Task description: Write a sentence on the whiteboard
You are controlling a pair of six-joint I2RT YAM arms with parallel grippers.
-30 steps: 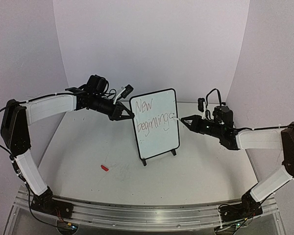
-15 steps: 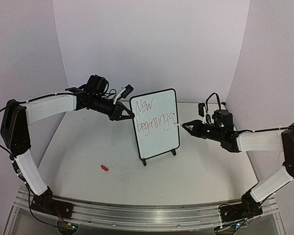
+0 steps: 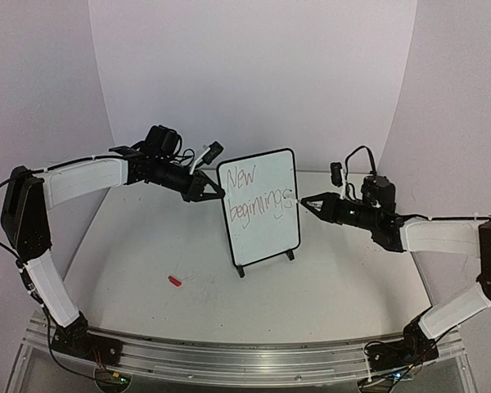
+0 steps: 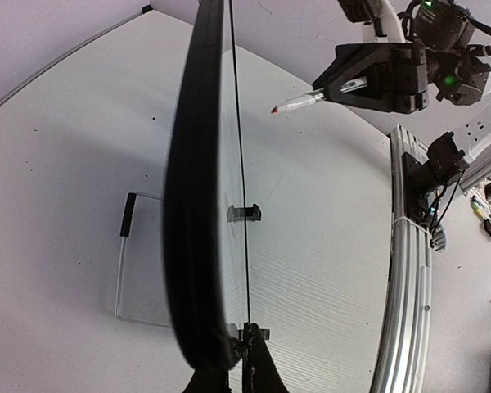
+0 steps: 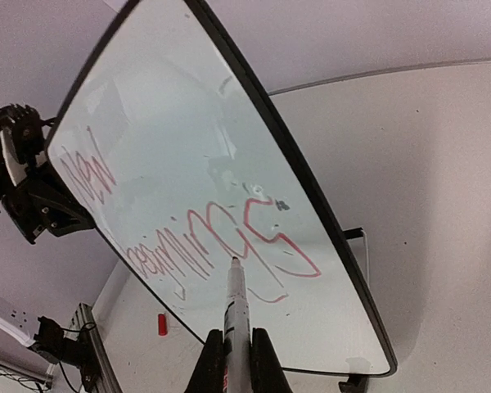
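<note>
Two lines of the sentence [image 3: 259,193], "New beginnings", mark the whiteboard [image 3: 262,233], upright on the white table [image 3: 139,246] between pale walls [image 3: 254,74]. The left gripper [image 3: 214,192] clamps its edge; the right gripper [image 3: 310,202] pinches a marker [image 5: 236,299], tip near the lettering.

— Where's the whiteboard [image 3: 266,237]?
— Near the middle of the bench [image 3: 147,246], upright in portrait on its two black feet [image 3: 240,271] and tipped back a little. It has a white face, a thin black frame and rounded corners.
— And the sentence [image 3: 259,199]?
— Two handwritten lines in the upper half: "New" on top and "beginnings" beneath, running to the right edge. The strokes are thin, red in the right wrist view and darker from above. The lower half is plain white.
</note>
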